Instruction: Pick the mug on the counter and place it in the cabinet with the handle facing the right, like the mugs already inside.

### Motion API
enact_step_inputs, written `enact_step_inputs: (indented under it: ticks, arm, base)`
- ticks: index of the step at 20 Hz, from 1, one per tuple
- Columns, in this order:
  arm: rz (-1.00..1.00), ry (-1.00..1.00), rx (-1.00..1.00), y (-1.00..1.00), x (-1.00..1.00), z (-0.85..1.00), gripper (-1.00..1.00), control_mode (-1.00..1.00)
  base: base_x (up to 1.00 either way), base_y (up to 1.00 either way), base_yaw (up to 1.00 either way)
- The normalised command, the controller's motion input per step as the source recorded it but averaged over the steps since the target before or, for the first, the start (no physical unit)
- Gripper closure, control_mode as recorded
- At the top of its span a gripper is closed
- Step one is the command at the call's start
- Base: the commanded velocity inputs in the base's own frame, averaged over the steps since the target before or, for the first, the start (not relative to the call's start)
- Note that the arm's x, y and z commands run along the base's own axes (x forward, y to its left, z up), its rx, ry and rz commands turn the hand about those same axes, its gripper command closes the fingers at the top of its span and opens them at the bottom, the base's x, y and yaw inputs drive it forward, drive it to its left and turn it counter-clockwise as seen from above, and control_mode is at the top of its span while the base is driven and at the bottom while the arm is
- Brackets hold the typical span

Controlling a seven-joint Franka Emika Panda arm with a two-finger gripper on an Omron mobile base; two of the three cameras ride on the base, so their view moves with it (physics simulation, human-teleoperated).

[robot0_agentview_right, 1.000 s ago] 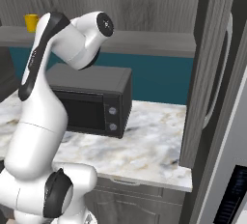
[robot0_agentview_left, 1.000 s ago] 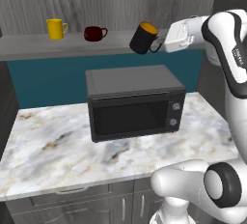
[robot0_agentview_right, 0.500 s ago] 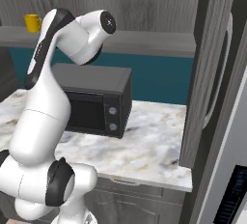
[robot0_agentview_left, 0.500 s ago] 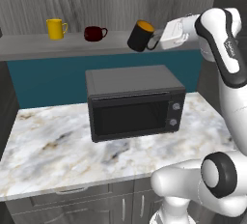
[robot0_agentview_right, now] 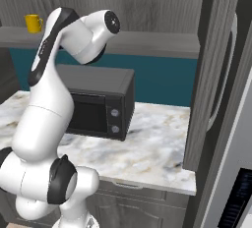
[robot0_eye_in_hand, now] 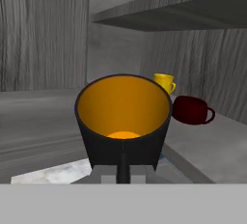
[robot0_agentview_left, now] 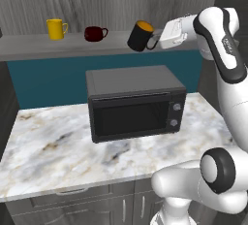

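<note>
The black mug (robot0_agentview_left: pixel 140 36) with its orange inside hangs tilted at shelf height, just right of the dark red cup (robot0_agentview_left: pixel 94 33) and above the front edge of the cabinet shelf (robot0_agentview_left: pixel 29 49). My gripper (robot0_agentview_left: pixel 156 40) is shut on its handle side, which faces right. Further left on the shelf stands the yellow mug (robot0_agentview_left: pixel 56 28). In the hand view the mug (robot0_eye_in_hand: pixel 123 121) sits right before my gripper (robot0_eye_in_hand: pixel 123 168), mouth toward the camera, with the yellow mug (robot0_eye_in_hand: pixel 164 82) and red cup (robot0_eye_in_hand: pixel 192 109) behind it. The counter (robot0_agentview_left: pixel 48 146) lies below.
A black microwave (robot0_agentview_left: pixel 133 100) stands on the counter directly under the held mug. The yellow mug (robot0_agentview_right: pixel 33 23) shows at the shelf's left end in the right base view. A tall grey fridge panel (robot0_agentview_right: pixel 216 84) borders the counter (robot0_agentview_right: pixel 147 143) on the right.
The gripper has carried the mug slightly left and up, closer to the red cup. The base and the shelf mugs have stayed put.
</note>
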Motion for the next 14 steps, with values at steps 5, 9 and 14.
enact_step_inputs:
  ticks: [5,9,14]
  arm:
    - [0.00,0.00,0.00,0.00,0.02,-0.04,1.00,-1.00]
    - [0.00,0.00,0.00,-0.01,0.07,-0.04,1.00,-1.00]
    - [0.00,0.00,0.00,-0.03,0.12,-0.04,1.00,-1.00]
  base:
    - [0.00,0.00,0.00]
    - [0.00,0.00,0.00]
    - [0.00,0.00,0.00]
